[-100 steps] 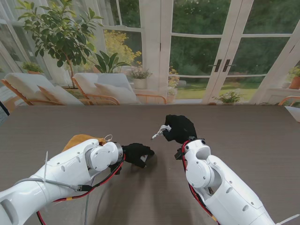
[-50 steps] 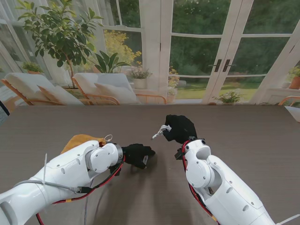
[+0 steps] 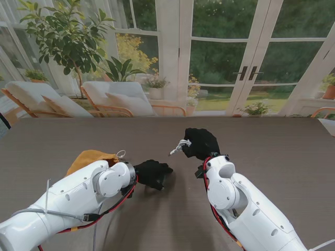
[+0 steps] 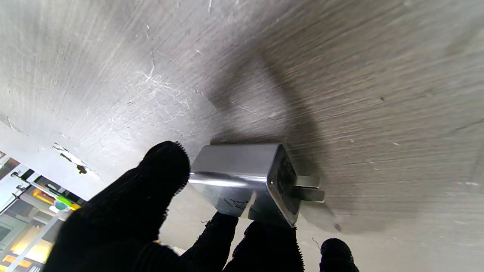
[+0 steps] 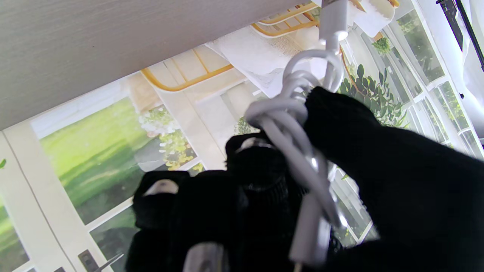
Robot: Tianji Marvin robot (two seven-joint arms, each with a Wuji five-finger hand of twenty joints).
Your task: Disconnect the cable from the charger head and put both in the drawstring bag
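My left hand (image 3: 152, 173), in a black glove, is shut on the silver charger head (image 4: 245, 180); the left wrist view shows its two metal prongs free and no cable in it. My right hand (image 3: 200, 143) is shut on the coiled white cable (image 5: 298, 124), held above the table with one end sticking out toward the left (image 3: 178, 148). The mustard drawstring bag (image 3: 90, 157) lies on the table behind my left forearm, partly hidden, its cord loop (image 3: 121, 153) showing. The two hands are apart.
The brown table (image 3: 272, 151) stretches across the view, its far edge meeting glass doors and patio chairs. Red and grey wires run along both forearms.
My left arm has shifted slightly nearer to me and to the left, uncovering more of the bag; the hand has turned a little. The right hand has not moved.
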